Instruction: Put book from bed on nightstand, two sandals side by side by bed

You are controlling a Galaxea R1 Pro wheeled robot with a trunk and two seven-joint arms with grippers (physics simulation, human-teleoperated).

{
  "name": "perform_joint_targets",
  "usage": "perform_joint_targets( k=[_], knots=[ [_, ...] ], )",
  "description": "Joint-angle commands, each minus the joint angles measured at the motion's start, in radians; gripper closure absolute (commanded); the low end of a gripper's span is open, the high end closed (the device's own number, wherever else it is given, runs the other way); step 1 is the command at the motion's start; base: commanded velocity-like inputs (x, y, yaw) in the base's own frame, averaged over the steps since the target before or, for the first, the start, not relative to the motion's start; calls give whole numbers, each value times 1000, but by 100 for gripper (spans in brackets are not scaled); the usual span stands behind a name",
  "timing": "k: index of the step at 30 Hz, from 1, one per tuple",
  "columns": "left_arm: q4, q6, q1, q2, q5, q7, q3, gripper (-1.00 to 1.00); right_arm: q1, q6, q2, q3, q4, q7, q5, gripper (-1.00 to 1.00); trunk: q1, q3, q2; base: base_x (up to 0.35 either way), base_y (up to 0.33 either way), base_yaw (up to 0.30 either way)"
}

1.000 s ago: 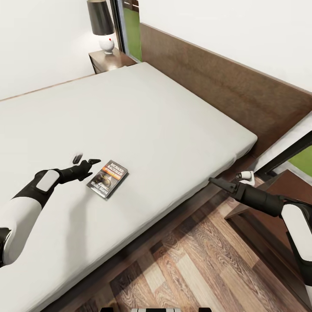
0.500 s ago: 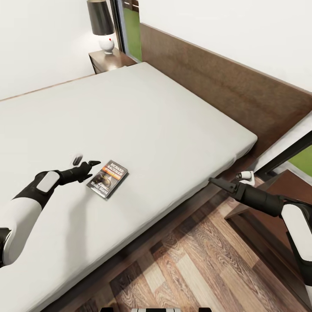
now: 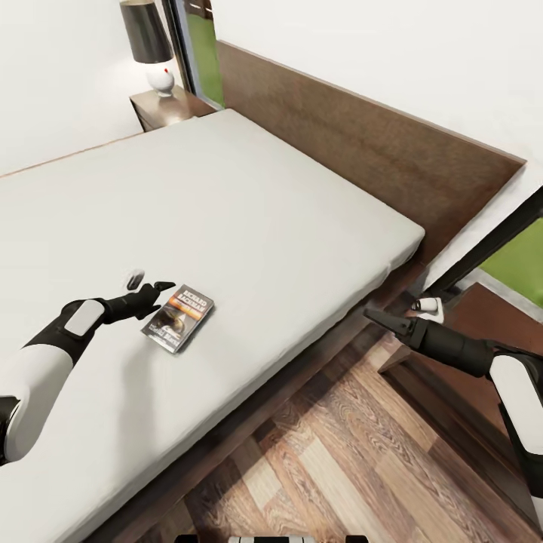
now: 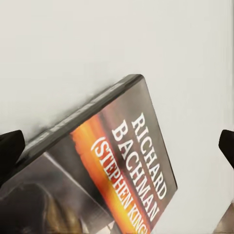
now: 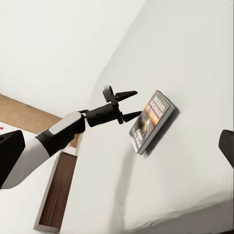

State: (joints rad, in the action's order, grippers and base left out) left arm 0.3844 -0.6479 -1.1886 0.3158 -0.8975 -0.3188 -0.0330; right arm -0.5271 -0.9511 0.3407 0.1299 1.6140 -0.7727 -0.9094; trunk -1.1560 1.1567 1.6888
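The book (image 3: 178, 317) lies flat, cover up, on the bed (image 3: 249, 226), near the mattress's front edge and well away from the headboard end. The left gripper (image 3: 149, 287) hovers just beside the book's long left side with its jaws spread wide and nothing between them; the left wrist view shows the cover (image 4: 112, 175) lying diagonally across the lower part of the view. The book's long axis runs roughly along the front edge. The right gripper (image 3: 377, 317) hangs off the bed's front edge over the floor, well apart from the book; I cannot tell whether it is parted or closed. The left arm is plainly nearer. A nightstand (image 3: 162, 109) with a lamp (image 3: 148, 45) stands at the bed's far head corner.
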Motion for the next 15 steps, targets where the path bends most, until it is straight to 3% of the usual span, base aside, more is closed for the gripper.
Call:
perform_joint_targets(
  k=[1, 7, 15],
  knots=[
    [-1, -3, 0, 1, -5, -2, -4, -100, -1, -5, 0, 1, 0, -3, 1, -100, 0, 1, 0, 0, 0, -244],
    [-1, -3, 0, 1, -5, -2, -4, -100, -1, -5, 0, 1, 0, -3, 1, -100, 0, 1, 0, 0, 0, -164],
    [-1, -3, 0, 1, -5, -2, -4, -100, -1, -5, 0, 1, 0, -3, 1, -100, 0, 1, 0, 0, 0, -42]
  ],
)
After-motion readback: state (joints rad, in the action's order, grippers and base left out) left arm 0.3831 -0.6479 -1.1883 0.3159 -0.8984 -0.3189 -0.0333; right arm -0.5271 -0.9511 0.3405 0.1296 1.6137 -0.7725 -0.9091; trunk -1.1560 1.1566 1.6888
